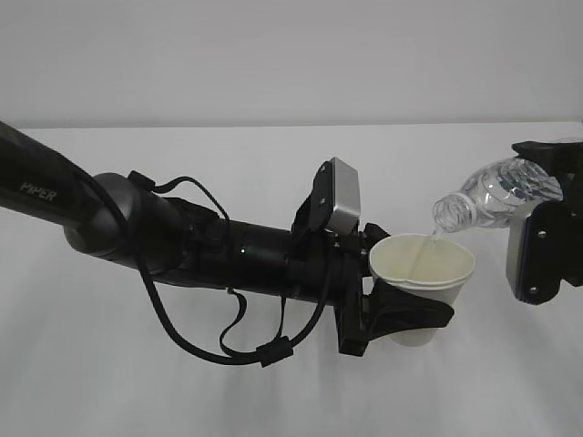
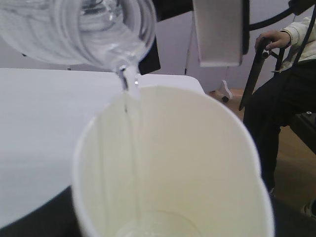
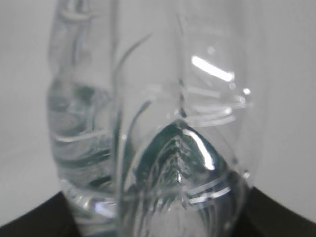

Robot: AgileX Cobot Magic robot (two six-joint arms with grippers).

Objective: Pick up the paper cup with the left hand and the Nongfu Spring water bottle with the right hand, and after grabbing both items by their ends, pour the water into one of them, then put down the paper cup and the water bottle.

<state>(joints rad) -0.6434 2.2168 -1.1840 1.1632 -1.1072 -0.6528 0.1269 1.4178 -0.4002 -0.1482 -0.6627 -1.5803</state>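
Left gripper (image 1: pixel 401 314) was clamped around the lower part of the paper cup (image 1: pixel 424 273), black fingers (image 1: pixel 414 317) hugging it on both sides, so the cup sat held up off the white table (image 1: pixel 273 391) out at the end of the long black PIPER arm (image 1: pixel 137 228). Cup was roughly upright, open mouth facing up, cream inside showing.

Right gripper (image 1: pixel 547 228) was over at the right edge of the exterior view, closed on the fat end of the Nongfu Spring water bottle (image 1: pixel 496 196). You could see a black fingertip over the top of the bottle, and the bottle was hanging in the air from it, so it was clearly gripped. Bottle was tipped neck-down toward the left, its open mouth just above the cup's far rim, not touching it.

Water (image 1: pixel 421 257) was running out in a thin stream from the neck down the inner wall of the cup. In the left wrist view the stream (image 2: pixel 129 98) dropped past the rim, with a small pool at the bottom (image 2: pixel 158 228).

Right wrist view was basically all bottle (image 3: pixel 163 148), super close and blurry, clear ribbed plastic with a hint of dark green.

Someone in dark trousers (image 2: pixel 276 113) was seated in the background, beyond the table.
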